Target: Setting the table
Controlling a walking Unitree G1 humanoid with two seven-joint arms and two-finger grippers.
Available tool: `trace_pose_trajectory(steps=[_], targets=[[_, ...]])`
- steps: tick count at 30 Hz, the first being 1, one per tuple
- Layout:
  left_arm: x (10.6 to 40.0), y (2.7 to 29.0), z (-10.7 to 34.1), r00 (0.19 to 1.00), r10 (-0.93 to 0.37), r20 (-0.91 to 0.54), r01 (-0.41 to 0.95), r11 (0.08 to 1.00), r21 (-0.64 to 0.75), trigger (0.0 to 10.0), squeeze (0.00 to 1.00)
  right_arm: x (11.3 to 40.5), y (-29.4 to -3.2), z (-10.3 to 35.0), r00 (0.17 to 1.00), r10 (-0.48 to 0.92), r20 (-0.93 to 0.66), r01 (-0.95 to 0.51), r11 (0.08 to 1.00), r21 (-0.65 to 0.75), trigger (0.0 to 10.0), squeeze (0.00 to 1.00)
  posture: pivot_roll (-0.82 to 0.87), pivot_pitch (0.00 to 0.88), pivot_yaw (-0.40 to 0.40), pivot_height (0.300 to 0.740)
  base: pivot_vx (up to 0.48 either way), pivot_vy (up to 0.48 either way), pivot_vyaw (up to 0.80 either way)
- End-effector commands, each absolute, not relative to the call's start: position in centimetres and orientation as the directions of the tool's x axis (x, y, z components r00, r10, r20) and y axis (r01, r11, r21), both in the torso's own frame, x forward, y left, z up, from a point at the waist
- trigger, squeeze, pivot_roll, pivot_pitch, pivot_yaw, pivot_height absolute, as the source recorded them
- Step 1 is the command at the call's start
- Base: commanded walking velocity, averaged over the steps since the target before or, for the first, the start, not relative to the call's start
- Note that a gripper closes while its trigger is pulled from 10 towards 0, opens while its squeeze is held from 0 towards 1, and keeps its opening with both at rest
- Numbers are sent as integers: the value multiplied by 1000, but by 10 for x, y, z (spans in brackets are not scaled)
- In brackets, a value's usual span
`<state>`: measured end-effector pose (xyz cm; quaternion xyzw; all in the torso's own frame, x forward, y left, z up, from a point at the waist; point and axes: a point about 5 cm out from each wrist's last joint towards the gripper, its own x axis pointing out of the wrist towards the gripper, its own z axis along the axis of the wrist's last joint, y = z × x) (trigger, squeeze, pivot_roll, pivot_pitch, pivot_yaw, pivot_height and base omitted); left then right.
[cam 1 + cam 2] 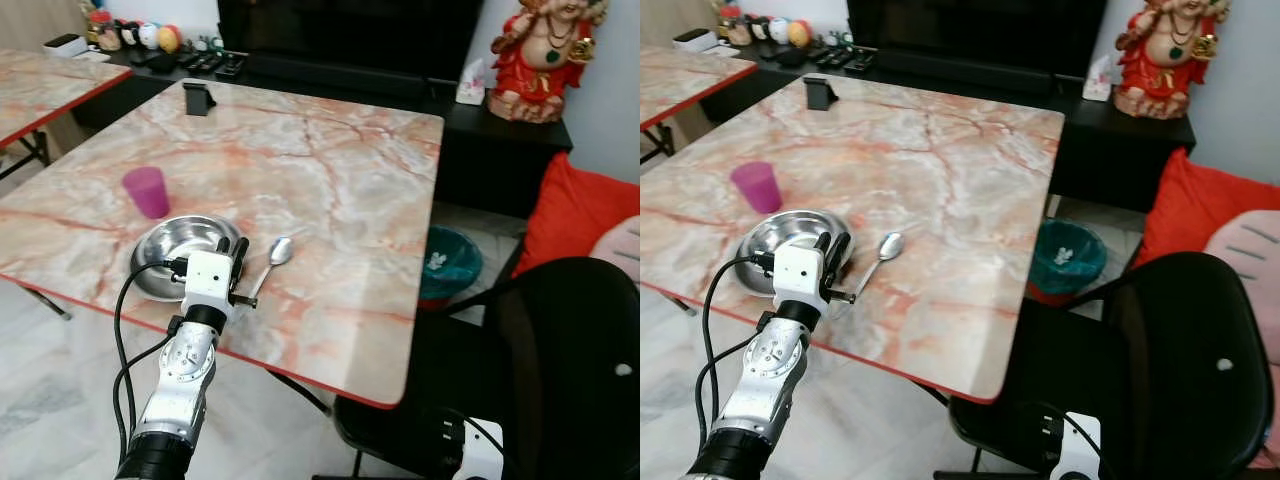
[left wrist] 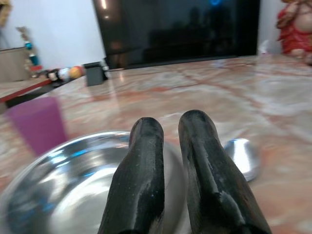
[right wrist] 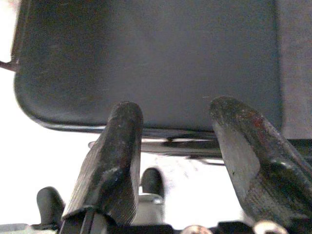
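Marble table (image 1: pixel 330 190), left pincer (image 1: pixel 232 250) over bowl (image 1: pixel 160 250)

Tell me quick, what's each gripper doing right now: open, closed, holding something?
Left gripper: closed, holding nothing, over the steel bowl's rim, near the spoon.
Right gripper: open, holding nothing, down by the black chair.

The silver left arm (image 1: pixel 185 365) carries a white wrist block, looping black cables and rounded black fingers (image 2: pixel 141 165).
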<state>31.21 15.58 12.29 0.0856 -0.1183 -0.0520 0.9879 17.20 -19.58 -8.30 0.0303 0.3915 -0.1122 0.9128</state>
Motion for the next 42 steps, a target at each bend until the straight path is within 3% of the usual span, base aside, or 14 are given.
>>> trace_pose_trajectory(steps=[1,42], targets=[[313,161,120,972,-103,211,65,982,179,10000,0,170,-192,-85,663,-177,-727,226,974,-31,10000,0,-10,0,-13,740,0,390,0],[319,163,129,968,-77,240,38,986,163,10000,0,180,-191,-79,694,-175,-698,227,974,-19,10000,0,11,0,-21,740,0,469,0]])
